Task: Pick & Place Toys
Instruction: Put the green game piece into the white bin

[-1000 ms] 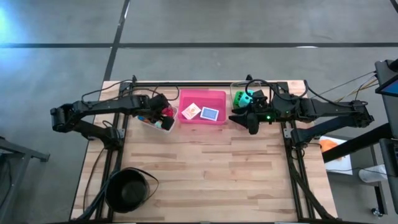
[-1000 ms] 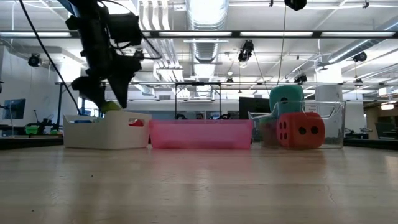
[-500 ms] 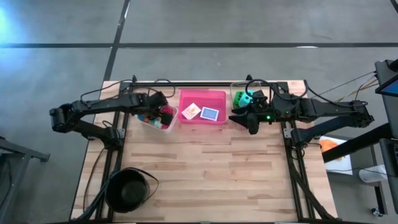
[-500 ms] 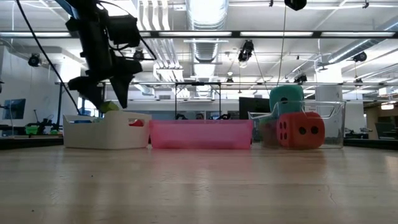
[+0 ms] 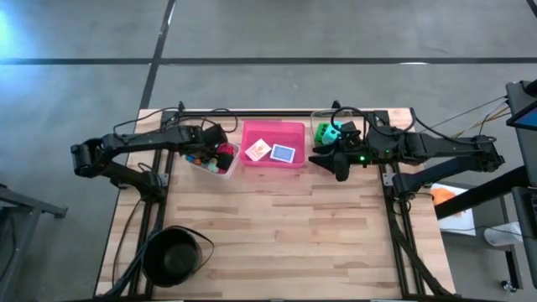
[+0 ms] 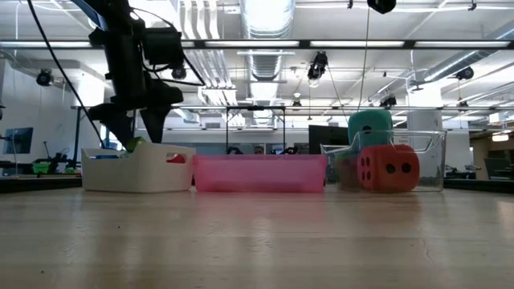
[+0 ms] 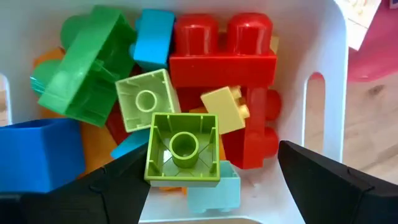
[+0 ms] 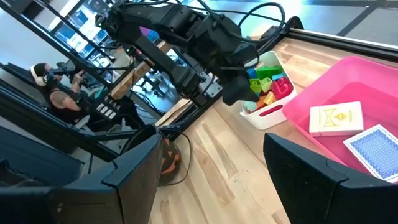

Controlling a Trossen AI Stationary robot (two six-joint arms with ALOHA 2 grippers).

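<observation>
Many bright plastic blocks fill the white tray at the far left. My left gripper hangs over it, pointing steeply down, open. A light green block lies on the pile, hollow side up, between the fingers and close beside one; I cannot tell whether it touches that finger. Two cards lie in the pink tray. A red die, a teal die and a green die sit in the clear tray. My right gripper waits raised beside it, open.
A black round bowl stands at the near left corner. The three trays line the far edge. The wooden table top lies bare between them and the near edge. A person sits in the room beyond the table.
My left gripper has rolled a little about its own pointing line while staying over the white tray, fingers still apart. The right arm has kept still.
</observation>
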